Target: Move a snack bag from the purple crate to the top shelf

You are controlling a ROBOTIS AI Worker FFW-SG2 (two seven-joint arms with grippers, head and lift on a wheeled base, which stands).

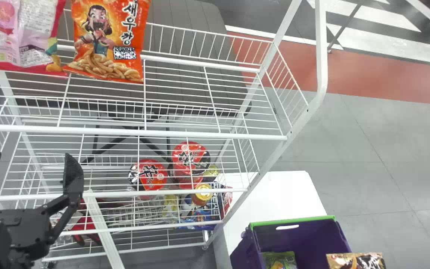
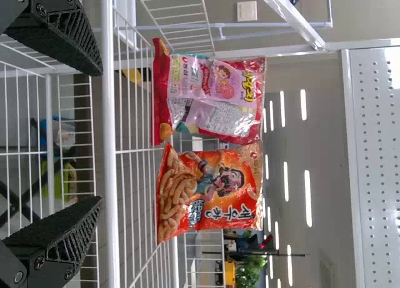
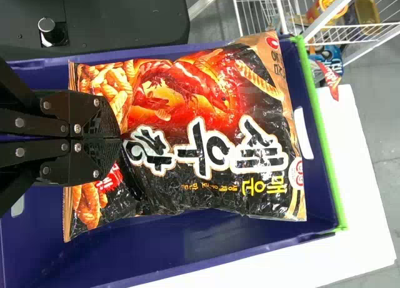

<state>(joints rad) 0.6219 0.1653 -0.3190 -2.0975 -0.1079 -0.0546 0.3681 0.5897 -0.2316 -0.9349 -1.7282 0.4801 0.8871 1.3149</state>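
In the head view, the purple crate [image 1: 291, 222] is sitting on a white table [image 1: 274, 194], with the black spicy shrimp-snack bag [image 1: 357, 261] showing at it; the left gripper [image 1: 30, 160] is hanging spread before the rack. In the left wrist view, an orange shrimp-snack bag [image 2: 209, 191] and a pink snack bag [image 2: 215, 97] are standing on the top shelf [image 2: 110, 175]. In the right wrist view, the right gripper [image 3: 120, 138] is pinching the black bag's end over the crate. The pick seems to be finishing; the next move is calling for clearing the rim, then carrying it up beside the orange bag.
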